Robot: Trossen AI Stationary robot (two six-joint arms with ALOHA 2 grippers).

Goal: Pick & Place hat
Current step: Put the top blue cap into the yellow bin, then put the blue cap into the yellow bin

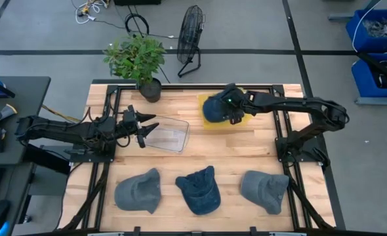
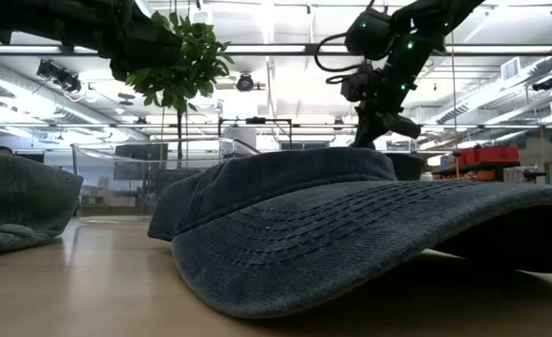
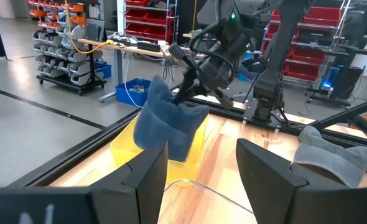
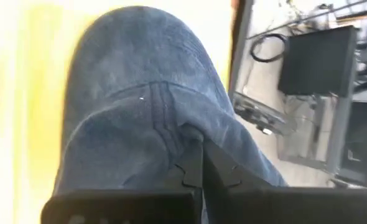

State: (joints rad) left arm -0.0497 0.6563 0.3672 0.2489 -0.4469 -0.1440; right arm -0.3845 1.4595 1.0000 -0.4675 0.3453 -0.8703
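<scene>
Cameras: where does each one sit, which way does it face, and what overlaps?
High: overhead, straight down; both arms, table, three caps in front.
Low: table height, looking level past a cap brim; right arm above.
Left wrist: past the open left claw toward the right arm holding the blue hat.
Right wrist: down on the hat, right claw shut on it.
Shared: high and left wrist both show the hat over the yellow bin.
</scene>
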